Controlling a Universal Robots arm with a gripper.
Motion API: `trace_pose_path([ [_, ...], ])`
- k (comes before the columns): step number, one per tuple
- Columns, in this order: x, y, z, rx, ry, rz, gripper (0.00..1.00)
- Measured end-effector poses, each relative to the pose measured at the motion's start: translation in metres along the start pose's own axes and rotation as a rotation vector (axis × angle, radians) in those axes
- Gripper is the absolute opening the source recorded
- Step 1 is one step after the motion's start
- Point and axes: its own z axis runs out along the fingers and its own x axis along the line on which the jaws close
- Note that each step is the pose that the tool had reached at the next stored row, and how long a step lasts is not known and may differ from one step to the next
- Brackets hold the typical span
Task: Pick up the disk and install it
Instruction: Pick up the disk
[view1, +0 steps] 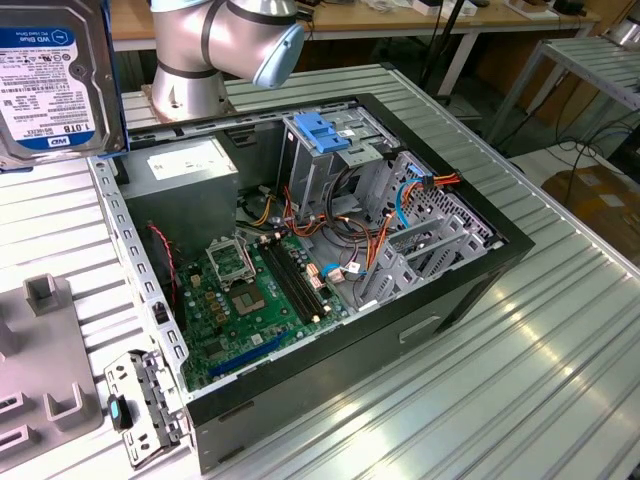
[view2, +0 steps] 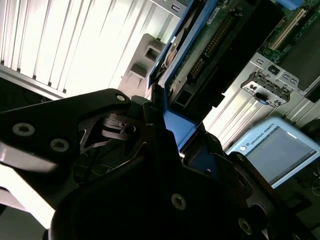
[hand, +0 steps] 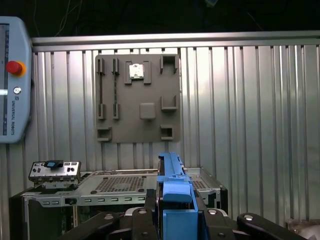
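The disk (view1: 55, 80), silver-grey with a white label under a blue band, hangs high at the exterior view's left, above the table and beside the open computer case (view1: 480, 290). In the second wrist view my gripper (view2: 170, 132) is shut on the disk's blue side rail, and the disk's circuit-board underside (view2: 215, 45) stretches away from the black fingers (view2: 125, 130). In the first wrist view the disk (hand: 174, 187) is seen edge-on, clamped between the fingers of my gripper (hand: 176, 220).
Inside the case are a metal cage with a blue plastic top (view1: 325, 135), a grey power-supply box (view1: 190, 170), a motherboard (view1: 250, 290) and loose cables. A grey fixture plate (hand: 137, 97) lies on the ribbed table, and a small metal bracket (view1: 140, 400) is attached to the case's edge. A teach pendant (hand: 15, 80) lies nearby.
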Motion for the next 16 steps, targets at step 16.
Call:
trace_pose_path([
  [16, 0.0004, -0.0068, 0.0003, 0.0000, 0.0000, 0.000, 0.37],
])
